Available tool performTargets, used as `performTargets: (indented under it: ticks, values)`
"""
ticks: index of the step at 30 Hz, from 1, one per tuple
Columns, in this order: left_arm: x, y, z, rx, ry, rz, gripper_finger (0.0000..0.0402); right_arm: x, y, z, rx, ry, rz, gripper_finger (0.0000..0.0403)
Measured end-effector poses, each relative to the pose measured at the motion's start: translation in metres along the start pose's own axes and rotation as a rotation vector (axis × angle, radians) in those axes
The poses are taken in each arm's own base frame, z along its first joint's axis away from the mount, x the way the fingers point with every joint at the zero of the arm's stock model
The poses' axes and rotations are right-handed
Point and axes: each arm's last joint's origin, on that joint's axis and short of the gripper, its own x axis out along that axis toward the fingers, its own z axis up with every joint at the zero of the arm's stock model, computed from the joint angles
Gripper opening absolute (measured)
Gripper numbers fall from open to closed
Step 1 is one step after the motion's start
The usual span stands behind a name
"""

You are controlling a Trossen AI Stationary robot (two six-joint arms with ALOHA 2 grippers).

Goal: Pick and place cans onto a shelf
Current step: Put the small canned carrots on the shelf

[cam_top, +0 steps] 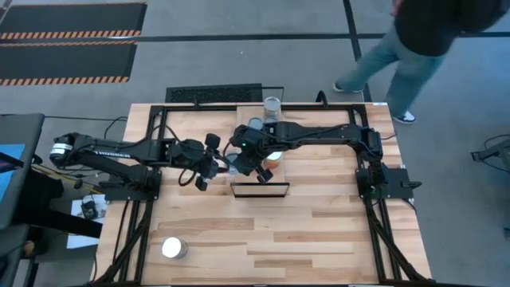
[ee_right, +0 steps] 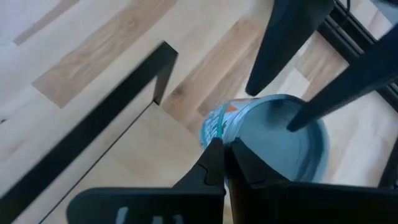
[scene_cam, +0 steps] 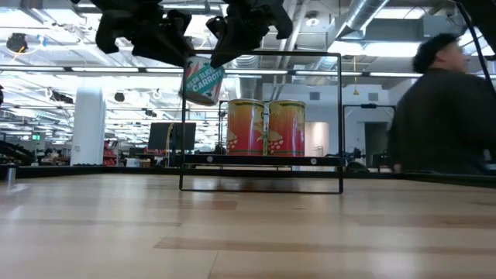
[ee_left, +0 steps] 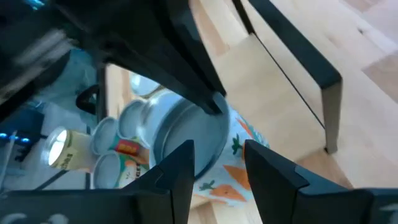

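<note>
A can with a bluish-grey top and a white carrot label hangs tilted in the air, left of the shelf. My right gripper is shut on its rim. My left gripper is open. One of its fingers stands over the can's top and the other beside the label; I cannot tell whether they touch. In the high view the left gripper and the right gripper meet beside the shelf. Two orange cans stand upright on the shelf board. My right gripper pinches the can's top rim between its two fingers, one over the recessed top and one on the outer wall. The can is lifted clear of the table and hangs tilted below the gripper, its label side facing the near edge.
One more can stands on the tabletop near the front left. Another can stands at the shelf's far end. The shelf's black frame rises above the table. A person walks past the far right corner.
</note>
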Motion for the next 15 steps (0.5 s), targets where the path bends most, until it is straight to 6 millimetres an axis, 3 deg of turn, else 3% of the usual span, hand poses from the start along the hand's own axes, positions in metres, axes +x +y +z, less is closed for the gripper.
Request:
performTargets:
  ticks: [8, 15]
  values:
    - [0.0043, -0.0030, 0.0024, 0.018, 0.021, -0.029, 0.0119, 0.0003, 0.0009, 0.0014, -0.007, -0.006, 0.001, 0.0012]
    - [0.0042, -0.0045, 0.0008, 0.050, 0.033, -0.049, 0.0033, 0.0004, -0.0009, 0.0033, -0.015, -0.026, -0.018, 0.0012]
